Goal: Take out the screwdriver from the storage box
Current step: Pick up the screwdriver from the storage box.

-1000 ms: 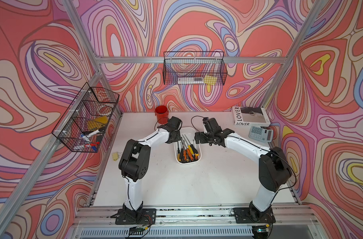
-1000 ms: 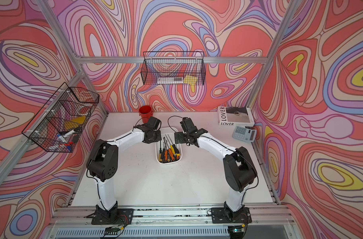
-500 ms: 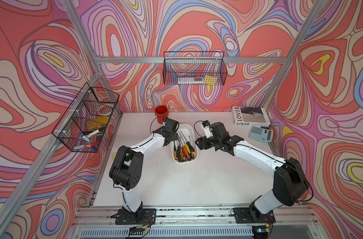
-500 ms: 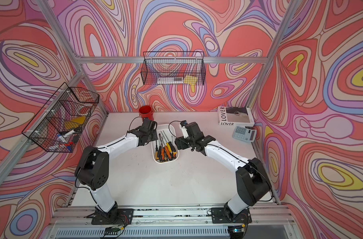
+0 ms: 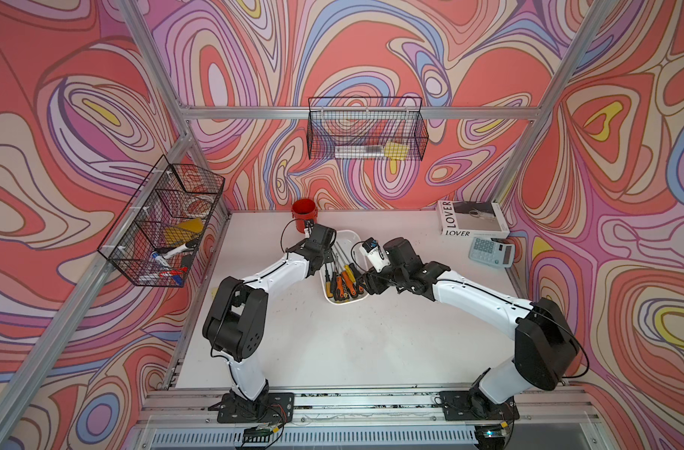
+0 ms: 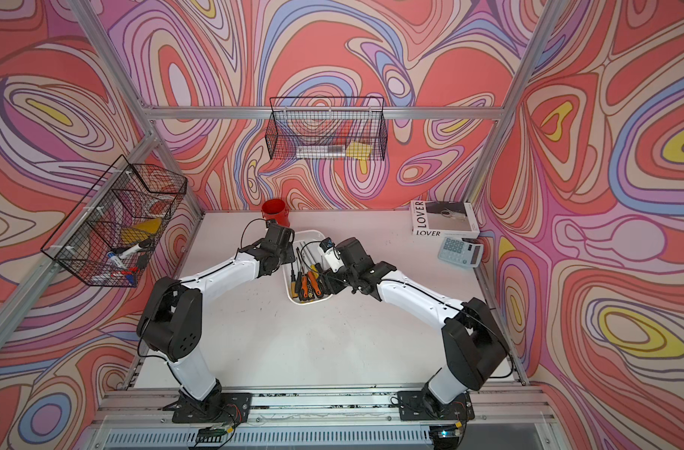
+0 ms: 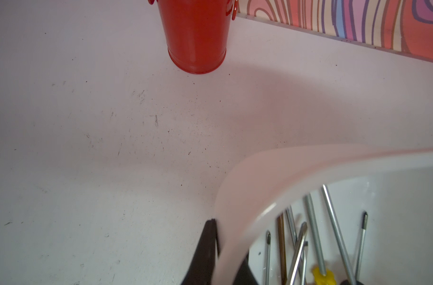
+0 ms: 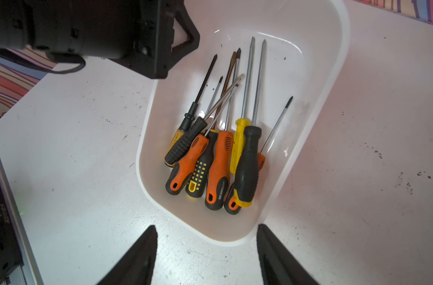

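Note:
The storage box (image 5: 350, 233) (image 6: 311, 233) is a shallow white tub in the middle of the table. Several screwdrivers (image 5: 344, 282) (image 6: 309, 286) (image 8: 219, 167) lie in it, with orange, yellow and black handles at the near end. Their steel shafts (image 7: 316, 234) point toward the far end. My left gripper (image 5: 326, 261) (image 6: 289, 261) (image 7: 220, 229) is shut on the box's left rim (image 7: 259, 197). My right gripper (image 5: 365, 282) (image 6: 326, 282) (image 8: 206, 227) hangs open over the near end of the box (image 8: 333, 74), holding nothing.
A red cup (image 5: 304, 210) (image 7: 195, 37) stands just beyond the box by the back wall. A book (image 5: 472, 220) and a calculator (image 5: 492, 252) lie at the back right. Black wire baskets hang on the left wall (image 5: 161, 226) and the back wall (image 5: 365, 130).
My right gripper has moved along the box toward its near end, and its jaws have narrowed somewhat. The left gripper has kept its hold on the rim, and the box has shifted slightly left.

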Robot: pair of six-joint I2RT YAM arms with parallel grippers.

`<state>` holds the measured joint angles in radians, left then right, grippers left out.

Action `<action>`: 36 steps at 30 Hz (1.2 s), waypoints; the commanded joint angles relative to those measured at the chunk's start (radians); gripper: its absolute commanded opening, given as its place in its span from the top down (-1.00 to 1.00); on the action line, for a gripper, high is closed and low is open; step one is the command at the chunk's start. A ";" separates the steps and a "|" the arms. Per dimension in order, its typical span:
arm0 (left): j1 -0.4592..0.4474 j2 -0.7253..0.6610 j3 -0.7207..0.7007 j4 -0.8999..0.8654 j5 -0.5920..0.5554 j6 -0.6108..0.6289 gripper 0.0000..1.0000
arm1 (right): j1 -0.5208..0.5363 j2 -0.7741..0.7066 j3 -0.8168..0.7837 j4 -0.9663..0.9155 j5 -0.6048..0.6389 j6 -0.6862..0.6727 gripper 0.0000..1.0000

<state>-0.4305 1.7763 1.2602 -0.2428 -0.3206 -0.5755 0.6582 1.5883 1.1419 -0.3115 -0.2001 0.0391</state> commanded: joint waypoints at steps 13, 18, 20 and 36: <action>0.007 -0.069 -0.030 0.046 -0.053 0.018 1.00 | 0.037 0.207 0.094 0.079 0.063 0.005 -0.09; 0.008 -0.074 -0.035 0.045 -0.058 0.024 1.00 | 0.041 0.245 0.118 0.081 0.074 0.026 -0.03; 0.008 -0.074 -0.035 0.046 -0.060 0.026 1.00 | 0.041 0.268 0.134 0.066 0.081 0.035 0.00; 0.008 -0.083 -0.027 0.041 -0.069 0.043 1.00 | 0.046 0.338 0.180 0.062 0.209 0.071 0.03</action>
<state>-0.4267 1.7370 1.2270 -0.2363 -0.3630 -0.5491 0.6983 1.9049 1.2991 -0.2359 -0.0399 0.1028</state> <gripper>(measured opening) 0.102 0.483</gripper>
